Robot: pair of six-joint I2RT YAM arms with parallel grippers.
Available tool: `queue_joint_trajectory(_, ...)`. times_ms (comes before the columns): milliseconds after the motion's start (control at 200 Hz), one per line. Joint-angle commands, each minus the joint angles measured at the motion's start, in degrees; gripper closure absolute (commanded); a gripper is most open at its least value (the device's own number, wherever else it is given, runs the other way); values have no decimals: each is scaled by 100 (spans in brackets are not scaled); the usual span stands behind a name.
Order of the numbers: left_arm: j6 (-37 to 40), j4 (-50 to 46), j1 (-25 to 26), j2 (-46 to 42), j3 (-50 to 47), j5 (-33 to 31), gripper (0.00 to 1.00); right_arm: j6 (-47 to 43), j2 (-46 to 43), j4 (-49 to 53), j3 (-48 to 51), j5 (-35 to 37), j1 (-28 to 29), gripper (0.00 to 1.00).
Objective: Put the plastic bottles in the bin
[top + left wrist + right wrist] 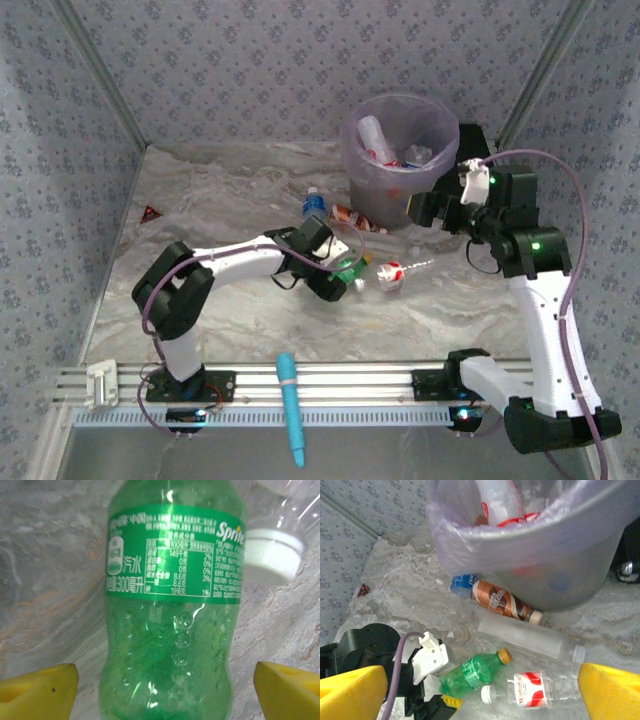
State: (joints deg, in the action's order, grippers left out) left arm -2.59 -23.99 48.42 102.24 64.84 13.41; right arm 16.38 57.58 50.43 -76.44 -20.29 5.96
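You are on a pick-up: your left tool (164,690) stands released astride the green bottle (172,580) at the middle of the bench (200,210), so clench on it next, then carry it to the bin (385,195) at the far edge, where your right tool (481,691) hangs released, empty.

This is looking like a robotics lab booth: papered walls (250,60) are closing in a marble-print table (200,310), metal posts (100,75) are running up the corners, and a left arm (240,262) and right arm (545,320) are sitting bolted to a rail (350,385).
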Motion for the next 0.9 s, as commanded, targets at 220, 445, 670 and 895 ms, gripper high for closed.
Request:
queue_joint_trajectory(220,233,-444,155,458,390,-377,34,735,-133,-352,1053,147,-76,0)
queue_joint_trajectory(445,224,-439,179,399,382,-437,52,695,-121,-306,1149,219,-85,0)
queue_joint_trajectory(670,48,-365,184,24,298,-887,59,734,-172,-551,1420,-78,-94,0)
queue_joint_trajectory(895,-242,167,183,-781,-197,-1383,67,752,-133,-820,1501,-350,83,0)
